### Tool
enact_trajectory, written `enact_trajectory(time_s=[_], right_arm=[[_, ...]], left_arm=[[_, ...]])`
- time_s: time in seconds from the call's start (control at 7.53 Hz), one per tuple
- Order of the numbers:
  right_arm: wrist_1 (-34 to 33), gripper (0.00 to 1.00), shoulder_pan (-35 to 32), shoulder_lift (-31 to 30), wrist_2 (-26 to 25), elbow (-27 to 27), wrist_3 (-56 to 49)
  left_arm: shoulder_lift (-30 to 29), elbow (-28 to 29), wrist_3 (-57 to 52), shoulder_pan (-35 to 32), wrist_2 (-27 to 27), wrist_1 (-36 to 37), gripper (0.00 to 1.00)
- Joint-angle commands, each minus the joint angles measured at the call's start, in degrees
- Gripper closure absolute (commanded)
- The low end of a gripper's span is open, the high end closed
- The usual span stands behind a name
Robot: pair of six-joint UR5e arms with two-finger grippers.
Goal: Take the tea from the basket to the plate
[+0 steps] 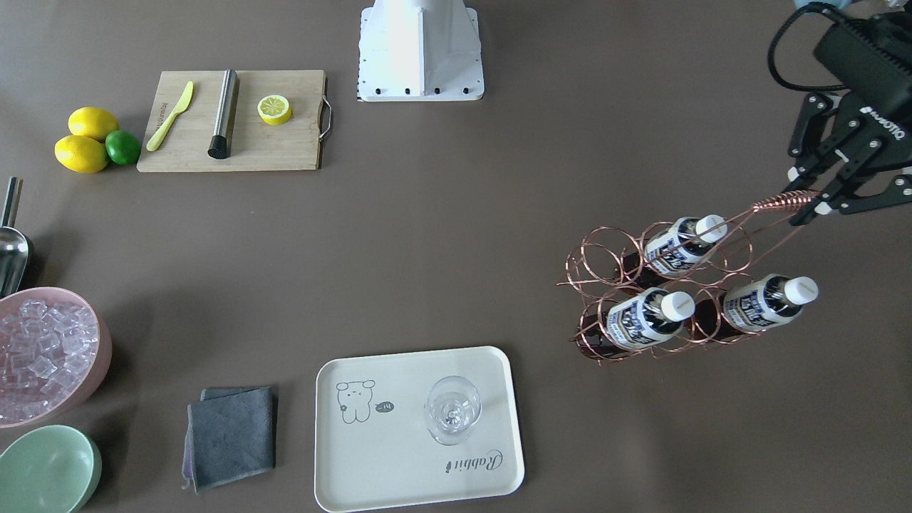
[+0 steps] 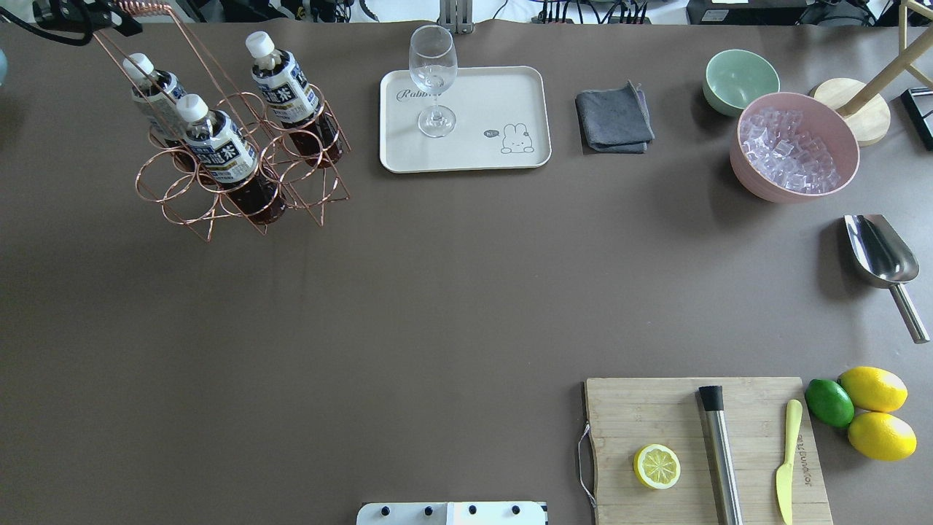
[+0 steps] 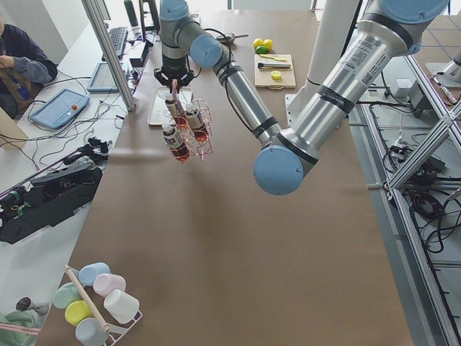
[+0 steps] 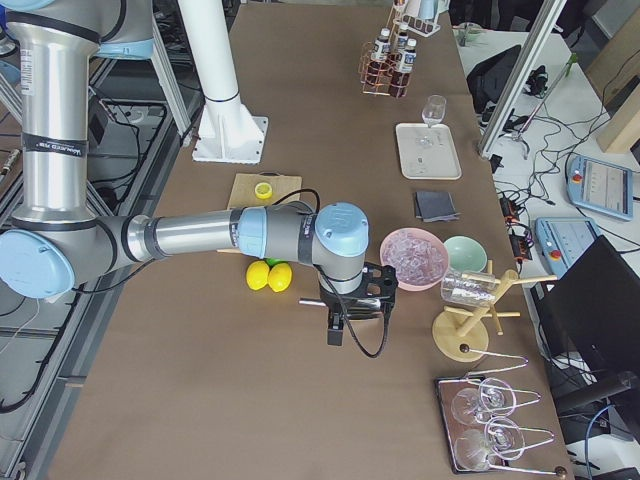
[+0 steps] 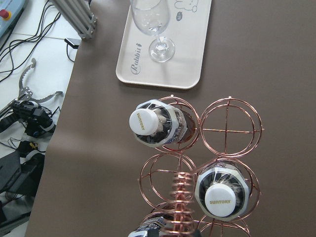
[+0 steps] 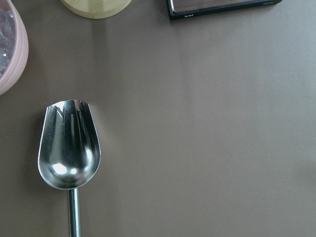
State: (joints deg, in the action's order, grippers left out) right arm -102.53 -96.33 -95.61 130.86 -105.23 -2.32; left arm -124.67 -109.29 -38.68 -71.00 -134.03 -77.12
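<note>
The copper wire basket [image 1: 659, 285] hangs over the table's left end and also shows in the overhead view [image 2: 233, 171]. It holds three tea bottles [image 1: 677, 246] [image 1: 652, 313] [image 1: 766, 299] with white caps; two caps show in the left wrist view [image 5: 144, 121] [image 5: 219, 201]. My left gripper [image 1: 809, 203] is shut on the basket's coiled handle [image 2: 142, 9]. The basket is lifted off the table. The cream plate [image 1: 399, 463] [image 2: 510, 95] lies beside the basket and carries a clear stemmed glass [image 1: 452, 410]. My right gripper [image 4: 340, 312] hovers near the steel scoop; it is open.
A steel scoop [image 6: 69, 148] lies under the right wrist, next to the pink bowl of ice [image 2: 794, 149]. A green bowl [image 2: 740, 79] and a grey cloth [image 2: 614, 118] sit by the plate. A cutting board [image 2: 656, 415] with a lemon half, lemons and a lime [image 2: 829, 402] lie near the robot.
</note>
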Motion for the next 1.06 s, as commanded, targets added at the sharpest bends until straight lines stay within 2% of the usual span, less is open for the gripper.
enact_trajectory(time_s=[0.0, 0.53, 0.66, 0.93], right_arm=[[0.1, 0.0, 0.0, 0.5, 0.0, 0.1, -0.1], [0.6, 0.0, 3.1, 0.9, 1.4, -4.9, 0.1], [1.3, 0.0, 4.5, 4.0, 2.7, -4.9, 0.0], [4.2, 0.0, 9.0, 8.3, 5.1, -6.4, 0.1]], left_arm=[[-4.9, -0.7, 0.9, 8.6, 4.6, 0.1, 1.0], [-10.8, 0.1, 10.6, 17.5, 9.2, 0.2, 1.0], [-12.7, 1.3, 11.8, 18.6, 9.3, 0.4, 1.0], [-16.8, 1.6, 13.8, 22.4, 13.3, 4.6, 1.0]])
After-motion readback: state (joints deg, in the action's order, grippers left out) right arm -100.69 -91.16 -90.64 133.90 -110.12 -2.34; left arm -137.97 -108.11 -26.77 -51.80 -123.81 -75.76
